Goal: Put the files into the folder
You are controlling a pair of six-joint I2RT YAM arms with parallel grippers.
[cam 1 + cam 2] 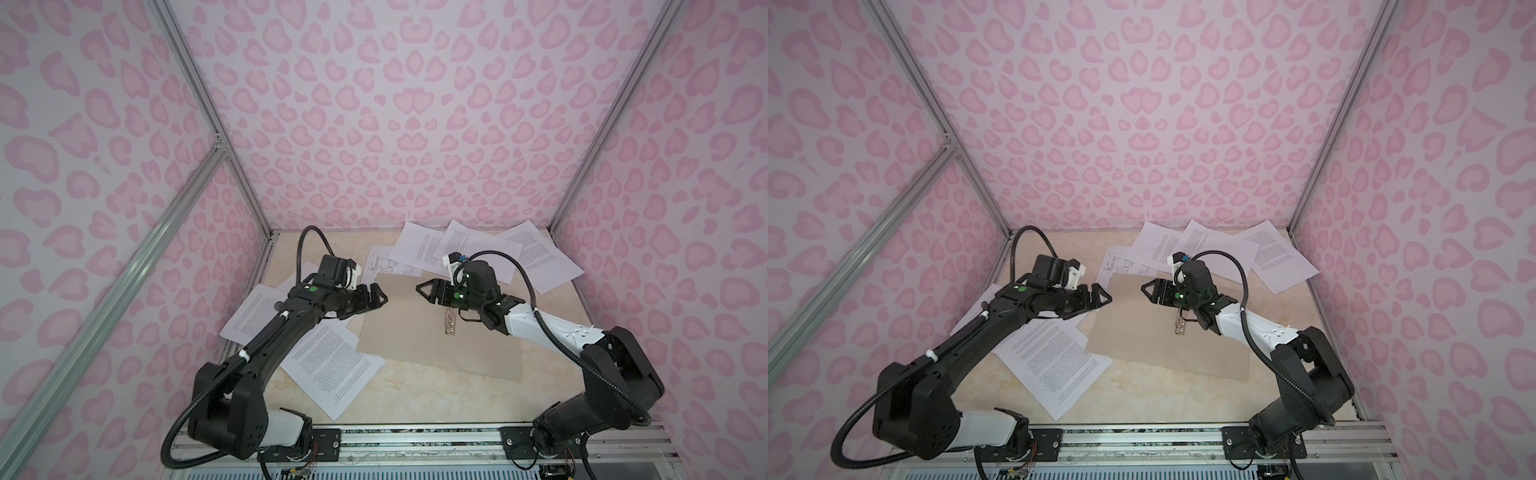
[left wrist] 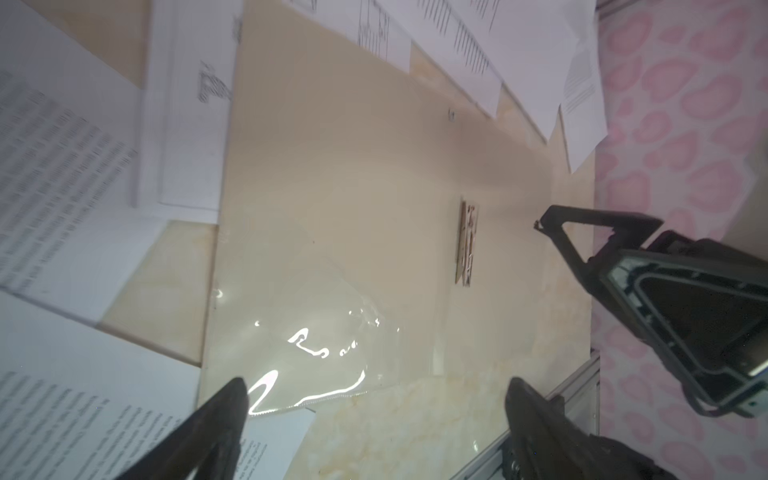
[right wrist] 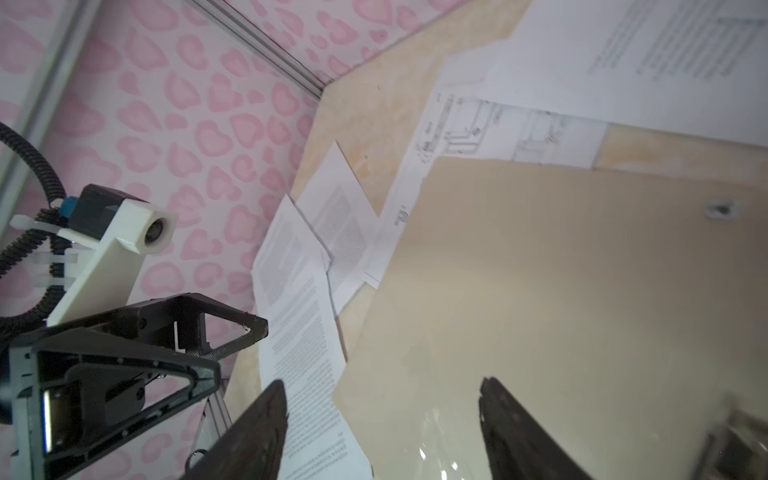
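Note:
The folder [image 1: 399, 336] [image 1: 1142, 336] lies open and flat mid-table, beige, with a metal clip [image 1: 449, 322] [image 2: 467, 245] on its spine and a shiny clear pocket [image 2: 316, 332] on one half. The files are loose white sheets around it: printed pages at the back right [image 1: 536, 257], one with line drawings [image 1: 384, 264] [image 3: 478, 133] tucked under the far edge, more pages at the left [image 1: 332, 370] [image 1: 1054, 365]. My left gripper [image 1: 380, 297] [image 2: 378, 384] and right gripper [image 1: 422, 289] [image 3: 383, 384] hover over the folder, tips facing each other. Both are open and empty.
Pink patterned walls [image 1: 374, 124] close in the back and both sides. An aluminium rail [image 1: 415, 436] runs along the front edge with both arm bases on it. Bare marble tabletop [image 1: 415, 399] shows in front of the folder.

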